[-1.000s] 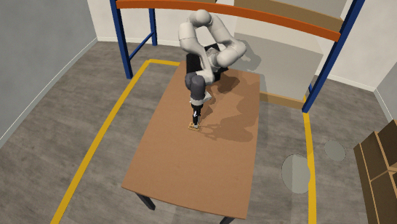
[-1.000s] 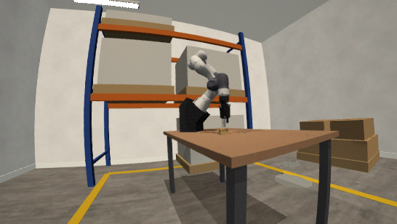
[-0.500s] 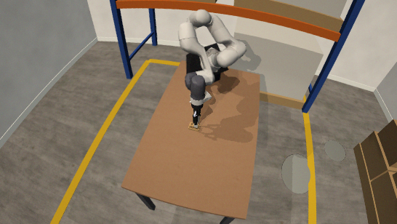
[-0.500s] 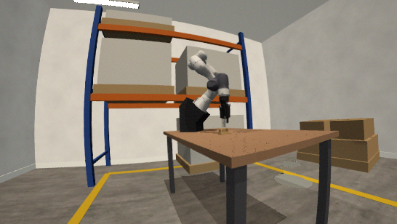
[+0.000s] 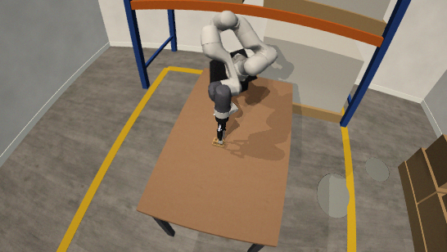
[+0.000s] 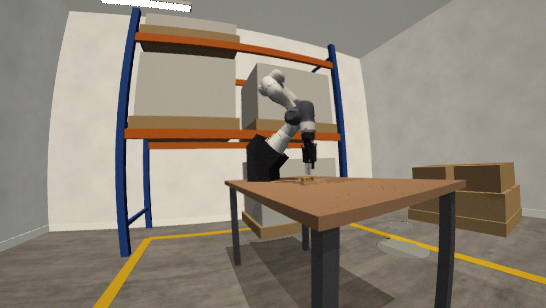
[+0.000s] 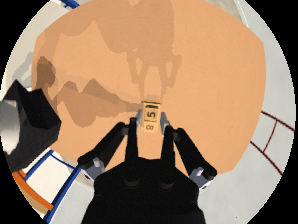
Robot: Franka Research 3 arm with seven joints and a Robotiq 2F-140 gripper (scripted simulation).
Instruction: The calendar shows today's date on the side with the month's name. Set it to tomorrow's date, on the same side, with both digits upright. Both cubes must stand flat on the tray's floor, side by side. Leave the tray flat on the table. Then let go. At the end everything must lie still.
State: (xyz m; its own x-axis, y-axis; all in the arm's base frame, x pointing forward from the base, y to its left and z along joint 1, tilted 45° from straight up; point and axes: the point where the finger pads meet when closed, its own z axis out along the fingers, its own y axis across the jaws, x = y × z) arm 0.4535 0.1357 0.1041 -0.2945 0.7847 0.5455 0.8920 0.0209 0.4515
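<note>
The small wooden calendar tray sits on the brown table, near its middle. In the wrist view a pale cube with dark digit marks stands in the tray; I can read the digits 5 and 8. My gripper points straight down onto the tray. Its fingers are part-way open and stand on either side of the cube. I cannot tell whether they touch it. The second cube and the month's name are hidden by the fingers.
The robot's black base stands at the table's far end. A blue and orange rack with large boxes is behind it. Cardboard boxes are stacked on the floor at the right.
</note>
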